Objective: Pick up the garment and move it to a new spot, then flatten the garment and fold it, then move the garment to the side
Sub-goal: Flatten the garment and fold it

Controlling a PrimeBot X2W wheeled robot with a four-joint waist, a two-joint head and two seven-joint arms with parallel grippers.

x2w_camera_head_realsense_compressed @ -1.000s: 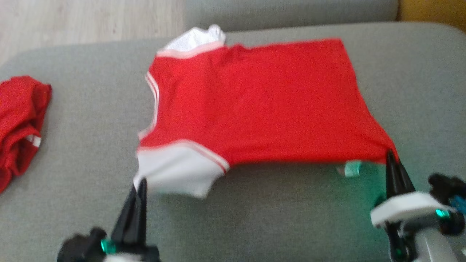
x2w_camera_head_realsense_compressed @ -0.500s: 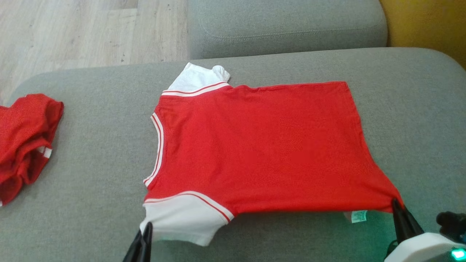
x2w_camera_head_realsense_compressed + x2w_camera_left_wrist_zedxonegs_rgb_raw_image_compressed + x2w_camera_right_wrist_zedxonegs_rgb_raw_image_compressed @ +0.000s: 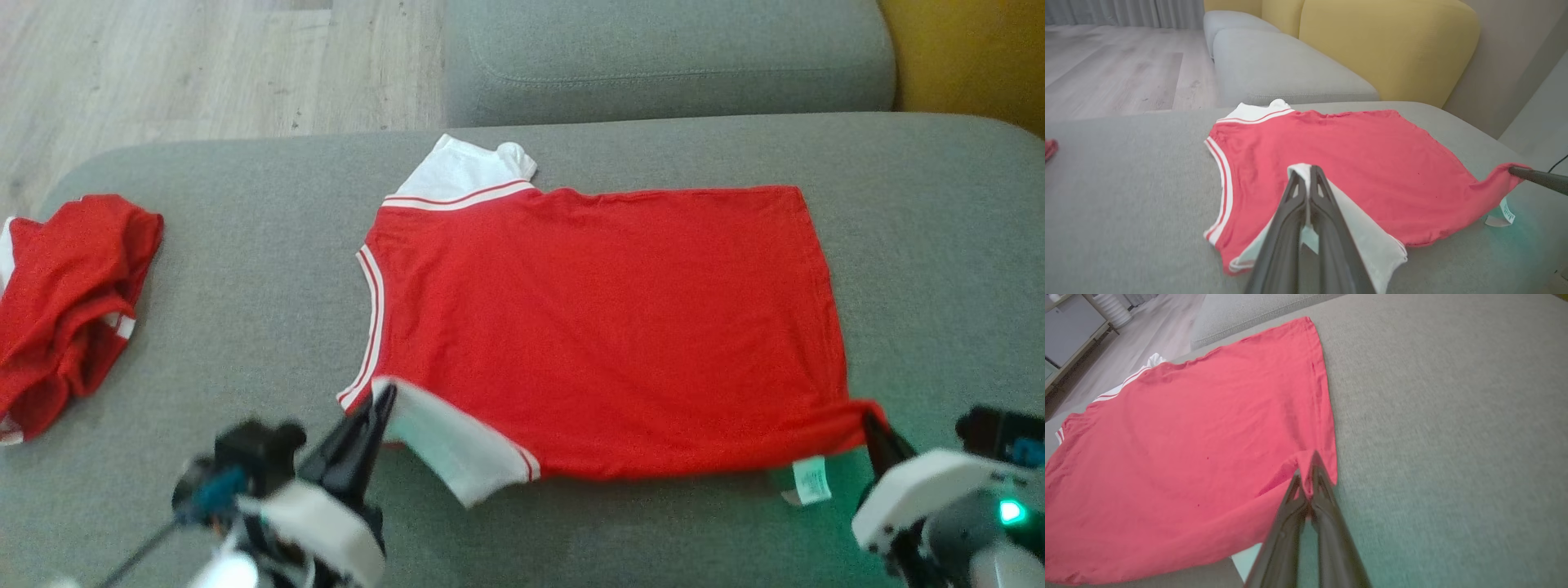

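Note:
A red T-shirt with white sleeves lies spread flat on the grey cushion, neck to the left. My left gripper is shut on the near white sleeve, whose tip is lifted and folded over toward the red body; the left wrist view shows the white cloth pinched between the fingers. My right gripper is shut on the near hem corner, pulled into a point. A white care label hangs below that corner.
A second crumpled red garment lies at the cushion's left end. A grey sofa seat and yellow cushion stand behind, with wooden floor at far left. Bare grey cushion surrounds the shirt.
My left gripper has carried the near white sleeve up and inward over the shirt. The right gripper holds the hem corner, shifted slightly inward. The camera view has also shifted.

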